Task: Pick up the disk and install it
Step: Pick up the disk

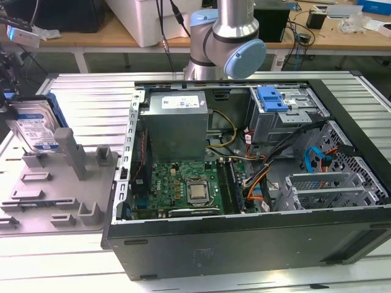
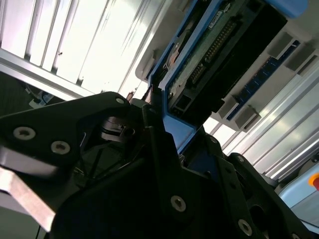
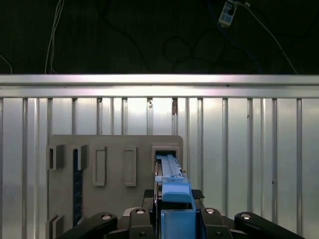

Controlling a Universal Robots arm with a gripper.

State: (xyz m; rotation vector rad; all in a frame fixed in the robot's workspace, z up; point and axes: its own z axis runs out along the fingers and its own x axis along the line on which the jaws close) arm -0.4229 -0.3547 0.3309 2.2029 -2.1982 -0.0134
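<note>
The disk [image 1: 33, 127] stands upright on edge at the exterior view's far left, over the grey holder plate [image 1: 67, 183]. It is silver with a white and blue label and a blue carrier around it. My gripper [image 1: 8, 101] comes in from the picture's left edge at the disk's top. In the first wrist view, the carrier's blue edge [image 3: 172, 191] runs from the plate's slot [image 3: 165, 151] up between the gripper [image 3: 172, 199] fingers. The second wrist view has the disk's circuit-board side [image 2: 214, 55] with a finger [image 2: 154, 129] pressed against the blue frame. The gripper is shut on the disk.
An open black computer case [image 1: 244, 244] lies on its side at the centre and right of the exterior view. Inside are a motherboard [image 1: 183, 186], a power supply [image 1: 177, 122] and a drive cage with a blue tab [image 1: 272, 99]. The arm's base [image 1: 226, 36] stands behind it on the ribbed metal table [image 3: 249, 149].
</note>
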